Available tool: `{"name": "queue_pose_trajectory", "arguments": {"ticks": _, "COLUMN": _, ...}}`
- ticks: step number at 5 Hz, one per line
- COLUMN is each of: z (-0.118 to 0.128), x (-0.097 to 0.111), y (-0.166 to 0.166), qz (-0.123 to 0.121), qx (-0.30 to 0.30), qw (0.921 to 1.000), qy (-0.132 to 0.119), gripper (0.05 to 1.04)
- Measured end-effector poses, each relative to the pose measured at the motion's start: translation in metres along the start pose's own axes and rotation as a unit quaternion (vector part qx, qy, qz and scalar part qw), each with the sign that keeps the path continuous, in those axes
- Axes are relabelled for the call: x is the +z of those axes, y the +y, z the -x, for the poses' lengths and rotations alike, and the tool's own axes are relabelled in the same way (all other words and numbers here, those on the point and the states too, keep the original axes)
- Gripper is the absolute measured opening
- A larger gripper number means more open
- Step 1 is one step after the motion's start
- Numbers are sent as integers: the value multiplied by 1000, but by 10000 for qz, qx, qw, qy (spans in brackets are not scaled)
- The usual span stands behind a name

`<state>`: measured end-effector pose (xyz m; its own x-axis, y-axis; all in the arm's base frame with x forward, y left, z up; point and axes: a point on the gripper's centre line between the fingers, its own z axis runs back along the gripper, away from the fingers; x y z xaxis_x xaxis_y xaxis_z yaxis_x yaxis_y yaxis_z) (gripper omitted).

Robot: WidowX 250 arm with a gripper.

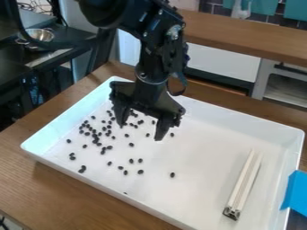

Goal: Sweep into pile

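The black gripper (141,130) hangs over the back left part of the white tray (198,188), its two fingers spread apart and pointing down, with nothing held between them. Small black beans (97,140) lie scattered across the tray's left half, thickest just left of the gripper. A few stray beans (172,174) lie farther right and toward the front. Some beans are close to and partly behind the fingers; contact with them is unclear.
A pale bar with a dark end (244,184) lies along the tray's right side. Blue tape (295,191) is stuck at the tray's right edge. The raised tray walls stand on a wooden table (60,188). A metal bowl (39,35) sits at the back left.
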<state>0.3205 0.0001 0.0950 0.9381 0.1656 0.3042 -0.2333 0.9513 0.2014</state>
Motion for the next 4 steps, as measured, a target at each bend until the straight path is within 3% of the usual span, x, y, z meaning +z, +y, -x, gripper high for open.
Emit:
{"name": "queue_pose_trajectory", "arguments": {"ticks": 2, "z": -5, "x": -2, "y": -21, "qz": 38, "qx": 86, "qw": 9996, "qy": 283, "gripper": 1000}}
{"name": "queue_pose_trajectory", "arguments": {"ticks": 4, "z": -30, "x": 17, "y": -51, "qz": 672, "qx": 162, "qw": 9972, "qy": 297, "gripper": 1000}}
